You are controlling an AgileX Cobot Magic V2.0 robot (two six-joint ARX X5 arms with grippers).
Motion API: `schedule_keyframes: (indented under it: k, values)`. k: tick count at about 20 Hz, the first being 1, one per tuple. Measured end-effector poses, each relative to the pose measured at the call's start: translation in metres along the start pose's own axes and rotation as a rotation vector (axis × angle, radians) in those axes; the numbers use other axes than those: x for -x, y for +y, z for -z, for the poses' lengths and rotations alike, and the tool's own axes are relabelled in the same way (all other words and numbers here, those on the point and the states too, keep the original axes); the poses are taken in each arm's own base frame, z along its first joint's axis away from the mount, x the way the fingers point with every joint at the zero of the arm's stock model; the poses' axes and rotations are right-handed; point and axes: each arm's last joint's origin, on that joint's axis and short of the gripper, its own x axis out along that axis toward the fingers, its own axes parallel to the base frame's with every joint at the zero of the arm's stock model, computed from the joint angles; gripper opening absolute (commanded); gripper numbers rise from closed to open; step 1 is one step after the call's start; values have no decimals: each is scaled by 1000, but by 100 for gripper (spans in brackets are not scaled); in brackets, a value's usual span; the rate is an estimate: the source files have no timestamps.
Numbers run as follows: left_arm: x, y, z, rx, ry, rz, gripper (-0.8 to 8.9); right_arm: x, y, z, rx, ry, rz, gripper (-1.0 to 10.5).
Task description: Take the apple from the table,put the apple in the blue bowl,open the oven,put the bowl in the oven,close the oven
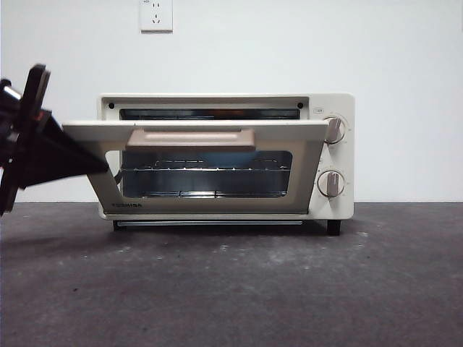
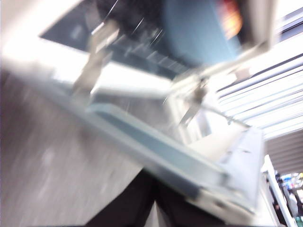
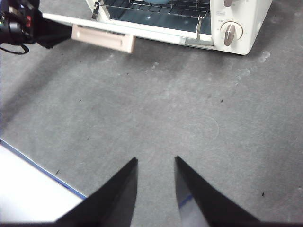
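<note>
While my left gripper (image 1: 98,168) sits under the left end of the oven door (image 1: 195,131), its jaws show in the left wrist view only as a dark blurred shape, but they are closed on nothing.

Left gripper: black, entering the front view from the left edge, its tip touching or just beneath the underside of the door. Exact contact cannot be made out.

Right gripper (image 3: 155,163): jaws parted by a narrow gap, holding nothing, hanging above bare counter (image 3: 156,109), well apart from the oven.

Oven (image 1: 329,155): cream-white box, standing at the back of the counter against a white wall (image 1: 289,43). Two grey knobs on its right side, one above the other: upper knob (image 1: 334,130), lower knob (image 1: 332,183).

Door: half open, hinged at the bottom, its top edge swung out toward the front so the panel tilts. Beige bar handle (image 1: 189,139) near its upper edge. Dark glass window (image 1: 206,173) with a wire rack (image 1: 206,169) visible behind it.

Blue bowl (image 2: 199,33): inside the oven, on the rack, seen blurred in the left wrist view; only its rim shows in the right wrist view.

Apple (image 2: 231,19): a red-orange patch at the top of the bowl, blurred, appearing to lie in it.

Counter: dark grey, speckled, with pale smudges in front of the oven.

Wall socket (image 1: 156,15): white, above the oven.
</note>
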Motion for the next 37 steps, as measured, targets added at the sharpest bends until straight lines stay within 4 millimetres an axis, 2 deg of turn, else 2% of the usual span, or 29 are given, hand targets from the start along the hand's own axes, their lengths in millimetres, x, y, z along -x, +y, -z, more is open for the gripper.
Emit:
schedule_keyframes:
  k: [6,11,21,25,29,37]
  values:
    - [0,-6,-16,-20,-123,-45,6,0,0,0,-20,0,0,126]
    - [-1,-10,-28,-53,-161,-47,6,0,0,0,-23,-1,2,126]
    - [-1,-15,-26,-32,-130,-40,7,0,0,0,-23,-3,6,126]
    - [5,-37,-28,-57,-130,-21,7,0,-1,0,-16,-9,22,126]
    - [14,-68,-23,-99,-135,-50,7,0,0,-1,1,-24,26,126]
    - [41,-130,9,-267,-127,-219,7,0,4,-14,46,-157,-22,126]
